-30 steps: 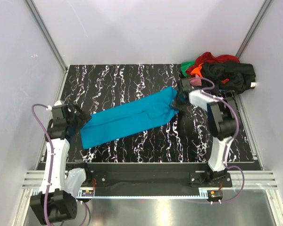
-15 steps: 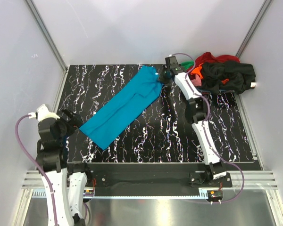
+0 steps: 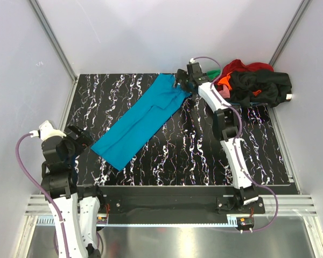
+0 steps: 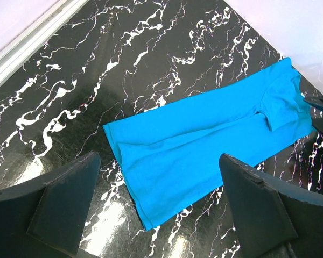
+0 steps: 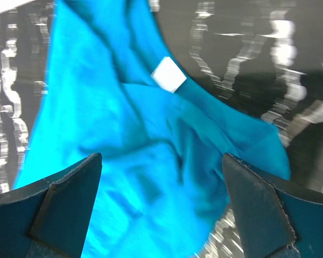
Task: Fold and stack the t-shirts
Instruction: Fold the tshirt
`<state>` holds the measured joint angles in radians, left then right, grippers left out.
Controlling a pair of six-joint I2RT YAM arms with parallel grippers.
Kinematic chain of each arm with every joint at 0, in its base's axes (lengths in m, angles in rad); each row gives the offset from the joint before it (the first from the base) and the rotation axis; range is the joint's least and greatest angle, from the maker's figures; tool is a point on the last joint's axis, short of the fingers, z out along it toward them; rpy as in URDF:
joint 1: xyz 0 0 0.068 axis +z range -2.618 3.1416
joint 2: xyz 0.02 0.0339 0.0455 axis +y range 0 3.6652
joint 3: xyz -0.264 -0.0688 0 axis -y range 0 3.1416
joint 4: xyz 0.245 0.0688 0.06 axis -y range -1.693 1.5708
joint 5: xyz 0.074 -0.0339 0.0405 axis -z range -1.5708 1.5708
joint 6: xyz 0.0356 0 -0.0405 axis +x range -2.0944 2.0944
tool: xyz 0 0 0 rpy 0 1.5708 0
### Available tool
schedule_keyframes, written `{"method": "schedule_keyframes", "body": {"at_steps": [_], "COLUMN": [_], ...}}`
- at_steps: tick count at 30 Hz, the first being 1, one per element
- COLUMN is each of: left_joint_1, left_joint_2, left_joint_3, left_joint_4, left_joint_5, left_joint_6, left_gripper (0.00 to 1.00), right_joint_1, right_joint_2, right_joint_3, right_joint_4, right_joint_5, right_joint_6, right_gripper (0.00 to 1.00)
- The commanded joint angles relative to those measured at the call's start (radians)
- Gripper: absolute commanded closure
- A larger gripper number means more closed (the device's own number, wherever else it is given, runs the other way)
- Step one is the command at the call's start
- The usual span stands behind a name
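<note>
The teal-blue t-shirt (image 3: 142,121) lies flat on the black, white-veined counter (image 3: 204,156). It is folded into a long narrow strip that runs on a slant from the near left toward the middle of the far edge. Its far end is rumpled, and there my right wrist view shows the small white neck tag (image 5: 169,74).

My right gripper (image 3: 182,81) hangs over that rumpled far end with the arm stretched well across the counter. Its jaws are spread wide and clamp nothing, and only the cloth lies beneath them. I cannot tell whether the fingertips touch the fabric.

My left gripper (image 3: 81,141) sits by the counter's left edge, just off the strip's near end, also spread wide and holding nothing.

The other t-shirts (image 3: 253,83) are heaped in the far right corner, just to the right of my right gripper. Black lies on top, red behind, with orange and green showing at the heap's left side.
</note>
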<state>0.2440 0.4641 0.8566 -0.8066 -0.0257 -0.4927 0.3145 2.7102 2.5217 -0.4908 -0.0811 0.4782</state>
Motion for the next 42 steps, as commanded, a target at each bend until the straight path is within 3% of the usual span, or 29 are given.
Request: {"method": "schedule_keyframes", "body": {"at_steps": [1,8,11,15,19,25,29,42], "left_joint_1": [0.006,0.006,0.006,0.006,0.008,0.005,0.006,0.006], "left_joint_2": [-0.016,-0.035,-0.036,-0.045,-0.047,-0.050,-0.051,-0.053], "left_joint_3": [-0.010,-0.011,-0.011,-0.013,-0.013,-0.013,-0.013,-0.014], "left_joint_4": [0.052,0.052,0.053,0.053,0.055,0.055,0.055,0.055], "left_joint_5": [0.018,0.020,0.020,0.020,0.020,0.020,0.020,0.020], "left_joint_6": [0.023,0.022,0.023,0.023,0.023,0.025,0.025,0.026], "left_gripper": [0.01,0.01,0.01,0.01,0.01,0.01,0.01,0.01], "right_joint_1": [0.000,0.012,0.055,0.180,0.337,0.564,0.649,0.744], "right_joint_2": [-0.183,-0.381,-0.478,-0.642,-0.722,-0.739,-0.713,-0.601], "right_joint_3": [-0.061,-0.208,-0.343,-0.631,-0.802,-0.954,-1.035,-0.997], "right_joint_4": [-0.014,-0.107,-0.149,-0.131,-0.092,0.026,0.150,0.215], "right_joint_5": [0.148,0.244,0.268,0.230,0.192,0.052,-0.018,-0.034], "right_joint_6": [-0.084,-0.078,-0.066,0.000,0.097,0.281,0.378,0.506], "right_gripper": [0.01,0.00,0.00,0.00,0.00,0.00,0.00,0.04]}}
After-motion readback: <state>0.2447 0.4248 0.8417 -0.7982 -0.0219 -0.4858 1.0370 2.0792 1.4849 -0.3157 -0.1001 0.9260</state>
